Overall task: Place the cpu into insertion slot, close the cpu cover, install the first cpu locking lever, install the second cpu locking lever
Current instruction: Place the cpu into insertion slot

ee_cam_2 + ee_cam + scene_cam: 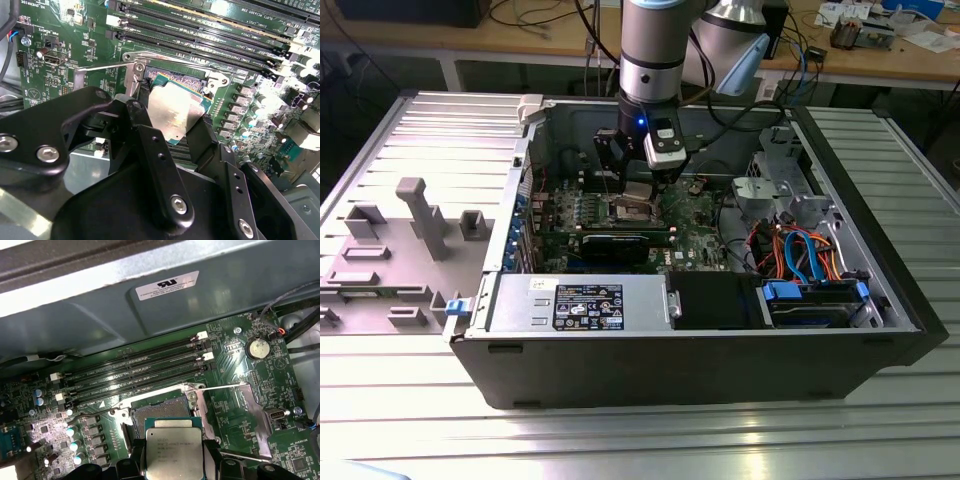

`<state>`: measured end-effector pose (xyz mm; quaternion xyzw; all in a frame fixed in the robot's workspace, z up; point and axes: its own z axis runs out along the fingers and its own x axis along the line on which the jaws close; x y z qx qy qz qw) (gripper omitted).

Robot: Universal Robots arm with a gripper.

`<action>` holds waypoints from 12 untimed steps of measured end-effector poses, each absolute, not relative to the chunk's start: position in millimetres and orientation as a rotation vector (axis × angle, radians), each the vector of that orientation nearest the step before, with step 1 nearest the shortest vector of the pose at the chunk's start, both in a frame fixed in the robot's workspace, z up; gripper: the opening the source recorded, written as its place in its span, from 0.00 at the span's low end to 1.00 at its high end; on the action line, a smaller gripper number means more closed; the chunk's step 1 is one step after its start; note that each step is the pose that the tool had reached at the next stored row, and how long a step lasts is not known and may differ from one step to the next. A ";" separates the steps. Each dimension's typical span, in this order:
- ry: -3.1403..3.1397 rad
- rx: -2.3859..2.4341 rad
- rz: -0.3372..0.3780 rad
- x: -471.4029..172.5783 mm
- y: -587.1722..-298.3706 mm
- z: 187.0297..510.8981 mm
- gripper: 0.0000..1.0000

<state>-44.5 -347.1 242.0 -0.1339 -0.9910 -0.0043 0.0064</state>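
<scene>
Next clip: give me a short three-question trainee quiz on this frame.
1. True or false: the gripper is shut on the cpu.
2. The cpu is nearest to: A) the insertion slot, B) the power supply, C) the coin battery.
3. Fill in: the blue and orange cables lie at the exterior view's ____ of the case.
Key: 1 true; 2 A; 3 right.
</scene>
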 end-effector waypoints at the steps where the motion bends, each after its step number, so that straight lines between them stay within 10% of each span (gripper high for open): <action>1: -3.101 -0.420 -0.013 -44.5 -347.1 242.0 0.55; 12: -3.100 -0.429 -0.011 -44.5 -347.1 241.6 0.55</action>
